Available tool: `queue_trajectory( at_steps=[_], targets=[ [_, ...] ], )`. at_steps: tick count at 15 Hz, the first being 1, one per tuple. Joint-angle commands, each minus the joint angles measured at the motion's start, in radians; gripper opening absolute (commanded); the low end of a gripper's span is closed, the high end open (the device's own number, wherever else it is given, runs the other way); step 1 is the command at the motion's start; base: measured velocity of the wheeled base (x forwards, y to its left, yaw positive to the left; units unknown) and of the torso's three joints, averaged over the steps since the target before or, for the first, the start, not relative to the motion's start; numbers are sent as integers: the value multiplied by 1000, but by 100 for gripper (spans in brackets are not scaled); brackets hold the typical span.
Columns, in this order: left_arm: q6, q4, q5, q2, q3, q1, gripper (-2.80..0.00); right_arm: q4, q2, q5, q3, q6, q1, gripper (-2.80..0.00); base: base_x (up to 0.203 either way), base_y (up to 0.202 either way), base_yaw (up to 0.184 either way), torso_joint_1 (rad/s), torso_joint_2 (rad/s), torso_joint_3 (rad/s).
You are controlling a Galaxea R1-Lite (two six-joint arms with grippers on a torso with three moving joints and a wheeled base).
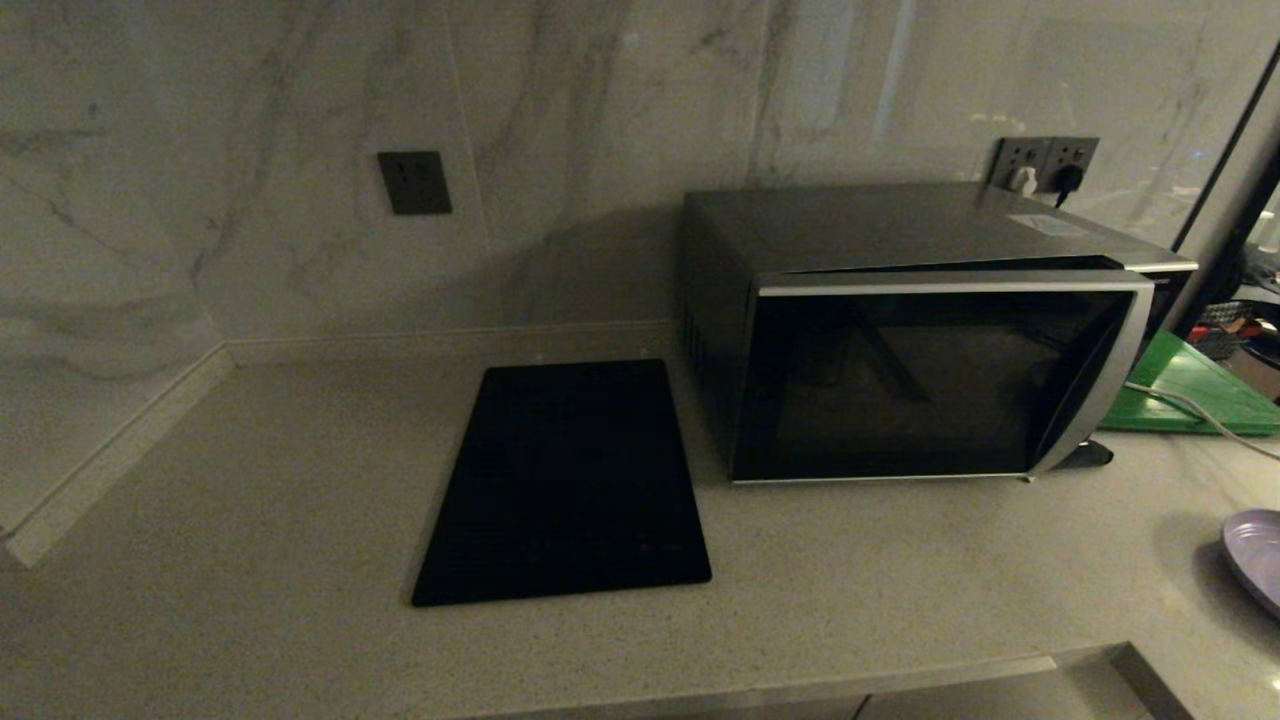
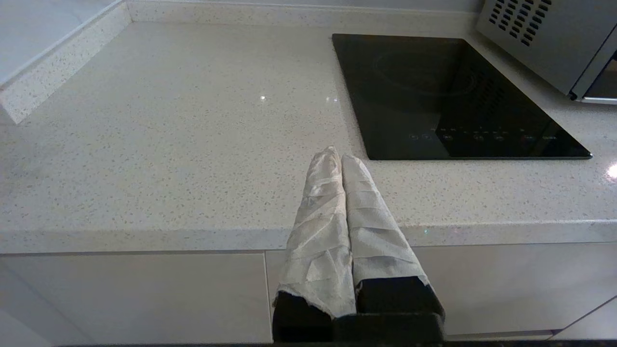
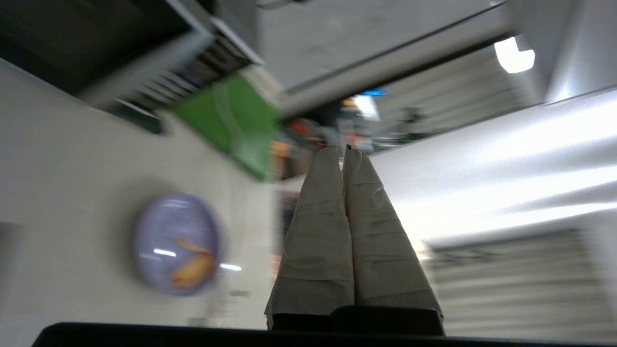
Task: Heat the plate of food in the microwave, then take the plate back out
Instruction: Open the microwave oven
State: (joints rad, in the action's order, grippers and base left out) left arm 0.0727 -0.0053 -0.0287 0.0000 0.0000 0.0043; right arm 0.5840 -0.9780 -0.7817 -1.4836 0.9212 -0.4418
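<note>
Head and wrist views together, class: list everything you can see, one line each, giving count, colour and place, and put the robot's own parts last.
microwave: one, silver-grey with dark glass door, on the counter at the back right, door slightly ajar.
plate of food: one, lavender with orange sticks, on the counter at the right edge, in front of the microwave.
cooktop: one, black glass, flat in the counter left of the microwave.
green board: one, green, lying right of the microwave.
wall sockets: one dark plate behind the microwave with plugs in it; another dark plate on the wall further left.
counter: one, pale speckled stone.
left gripper: one, white-wrapped fingers shut, by the counter's front edge, empty.
right gripper: one, white-wrapped fingers shut, in the air, empty.
</note>
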Motion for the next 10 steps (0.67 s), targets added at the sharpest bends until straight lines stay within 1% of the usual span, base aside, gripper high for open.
queue_trajectory(
  at_steps=[1, 2, 3, 4, 5, 6, 7, 8, 10],
  targets=[
    [1, -1, 0, 0, 0, 0, -280, 146, 3, 111, -95, -183, 52, -280, 0, 0, 0, 0, 0, 0],
    [1, -1, 0, 0, 0, 0, -280, 204, 3, 223, -138, -251, 110, -280, 0, 0, 0, 0, 0, 0],
    [1, -1, 0, 2, 0, 0, -280, 262, 5, 356, -177, -341, 176, -280, 0, 0, 0, 0, 0, 0],
    [1, -1, 0, 1, 0, 0, -280, 314, 8, 495, -207, -462, 248, -280, 0, 0, 0, 0, 0, 0],
    [1, -1, 0, 2, 0, 0, -280, 346, 11, 607, -223, -603, 305, -280, 0, 0, 0, 0, 0, 0],
    [1, -1, 0, 2, 0, 0, -280, 364, 13, 713, -225, -747, 354, -280, 0, 0, 0, 0, 0, 0],
    [1, -1, 0, 1, 0, 0, -280, 375, 17, 796, -212, -852, 410, -280, 0, 0, 0, 0, 0, 0],
    [1, -1, 0, 1, 0, 0, -280, 380, 26, 827, -179, -889, 456, -280, 0, 0, 0, 0, 0, 0],
    [1, -1, 0, 2, 0, 0, -280, 382, 55, 847, -117, -911, 481, -280, 0, 0, 0, 0, 0, 0]
  ],
)
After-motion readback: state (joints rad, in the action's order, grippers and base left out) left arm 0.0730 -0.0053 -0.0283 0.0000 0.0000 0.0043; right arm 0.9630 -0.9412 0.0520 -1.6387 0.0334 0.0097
